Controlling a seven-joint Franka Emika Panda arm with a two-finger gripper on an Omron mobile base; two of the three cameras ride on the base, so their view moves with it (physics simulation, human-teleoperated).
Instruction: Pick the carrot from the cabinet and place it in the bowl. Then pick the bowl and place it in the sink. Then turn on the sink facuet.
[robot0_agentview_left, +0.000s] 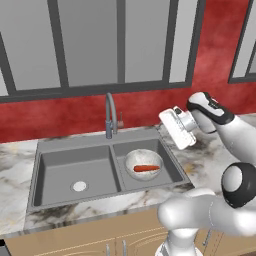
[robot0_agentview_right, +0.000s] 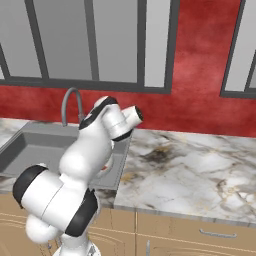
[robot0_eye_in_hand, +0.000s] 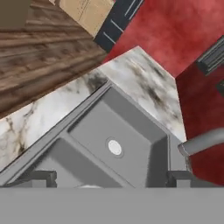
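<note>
While the end effector hangs above the sink, its two dark fingertips stand far apart at the bottom of the hand view, so jaws wide, nothing between them. Hand view looks down into the basin with the round pale drain; a grey tube at the right edge is probably the sink facuet, hard to be sure. In the left base view the white hand sits over the sink's right edge, above and right of the bowl. Bowl rests in the right basin, carrot lying across its inside. Faucet stands upright behind the divider between the two basins. Marble surface surrounds the sink; red wall and grey-framed windows behind.
</note>
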